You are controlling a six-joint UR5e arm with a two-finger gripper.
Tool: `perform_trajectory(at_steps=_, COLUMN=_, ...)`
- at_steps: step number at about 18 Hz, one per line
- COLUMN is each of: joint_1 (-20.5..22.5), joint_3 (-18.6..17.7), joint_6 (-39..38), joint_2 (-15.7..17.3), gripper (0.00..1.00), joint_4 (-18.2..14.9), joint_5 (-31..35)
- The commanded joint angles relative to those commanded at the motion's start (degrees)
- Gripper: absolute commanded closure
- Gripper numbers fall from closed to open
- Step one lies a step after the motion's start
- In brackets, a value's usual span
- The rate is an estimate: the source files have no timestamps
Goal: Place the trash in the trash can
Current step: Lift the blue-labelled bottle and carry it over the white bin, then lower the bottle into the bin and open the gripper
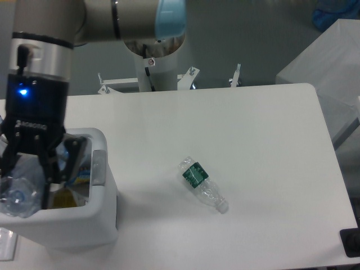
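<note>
My gripper [25,185] hangs over the open top of the white trash can [104,222] at the left edge of the table. It is shut on a crushed clear plastic bottle [19,194] that points forward above the can. A second crushed clear bottle with a green label [202,184] lies flat on the white table, well to the right of the can.
Yellow and blue wrappers [64,194] lie inside the can. A grey strip [99,167] sits on the can's right rim. The robot's base [154,53] stands behind the table's far edge. A black object [350,243] sits at the front right corner.
</note>
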Motion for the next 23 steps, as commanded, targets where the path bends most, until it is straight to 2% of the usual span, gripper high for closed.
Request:
perform_trajectory(at_steps=2, joint_1=-0.7, joint_3=-2.2, joint_6=0.4, joint_2=1.2, gripper=0.36, joint_4=0.0, joint_5=0.0)
perform_trajectory(at_steps=5, joint_1=-0.7, joint_3=-4.3, joint_6=0.4, joint_2=2.8, gripper=0.31, joint_4=-0.1, joint_5=0.1)
perform_trajectory(at_steps=11, joint_1=-0.7, joint_3=-4.8, joint_6=0.4, joint_2=1.8, gripper=0.31, joint_4=0.0, joint_5=0.3)
perform_trajectory(at_steps=14, joint_1=-0.7, joint_3=-5.5, joint_6=0.5, joint_2=1.8, gripper=0.35, joint_4=-0.1, joint_5=0.2)
perform_trajectory(at_steps=23, joint_1=-0.6, joint_3=-16.3, joint_6=3.6, joint_2=6.9, gripper=0.35, joint_4=-0.1, joint_5=0.2)
